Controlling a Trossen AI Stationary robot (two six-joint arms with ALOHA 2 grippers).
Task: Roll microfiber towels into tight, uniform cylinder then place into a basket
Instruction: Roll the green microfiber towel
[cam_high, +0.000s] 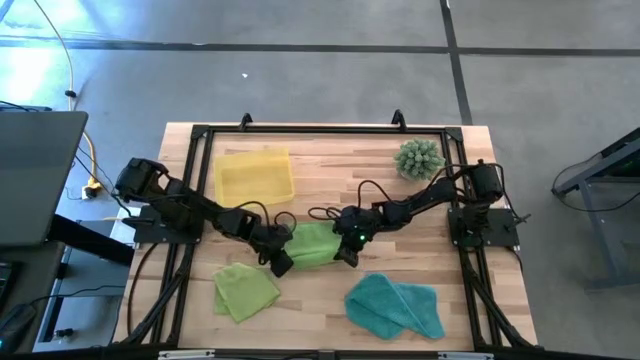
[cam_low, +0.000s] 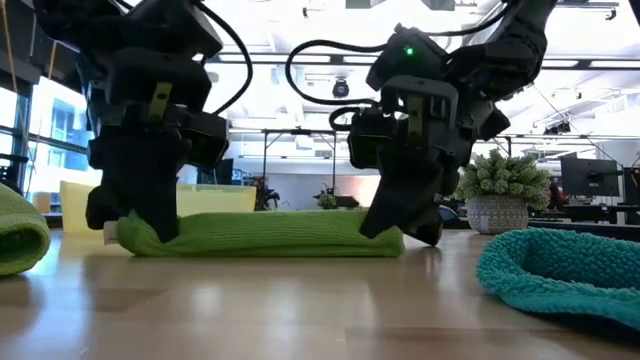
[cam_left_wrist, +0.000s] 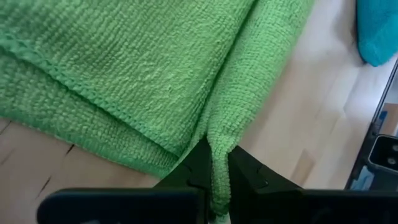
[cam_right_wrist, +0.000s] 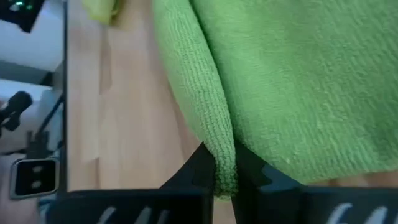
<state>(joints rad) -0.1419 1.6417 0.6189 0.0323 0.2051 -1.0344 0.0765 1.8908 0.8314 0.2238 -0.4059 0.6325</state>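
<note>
A lime green towel (cam_high: 312, 243) lies at the table's middle, its near edge folded into a thick roll (cam_low: 260, 234). My left gripper (cam_high: 280, 264) is shut on the roll's left end and my right gripper (cam_high: 347, 256) on its right end. A second lime towel (cam_high: 245, 290) lies folded at the near left. The teal towel (cam_high: 395, 305) lies at the near right. The yellow basket (cam_high: 254, 175) stands at the far left. My left gripper pinches a raised fold at the towel's left end (cam_left_wrist: 219, 163) between its two fingers, coming from above and pointing down. The fold holds several layers. The towel lies on the table, stretched level toward the other gripper. My right gripper pinches the rolled edge at the towel's right end (cam_right_wrist: 219, 155) between its two fingers, from above, pointing down. The fingers (cam_low: 395, 225) stand on the table beside the roll's end. The towel rests on the table.
A spiky green potted plant (cam_high: 418, 158) stands at the far right. A black frame (cam_high: 320, 130) runs along the table's edges. Bare wood (cam_high: 320, 310) shows between the two near towels.
</note>
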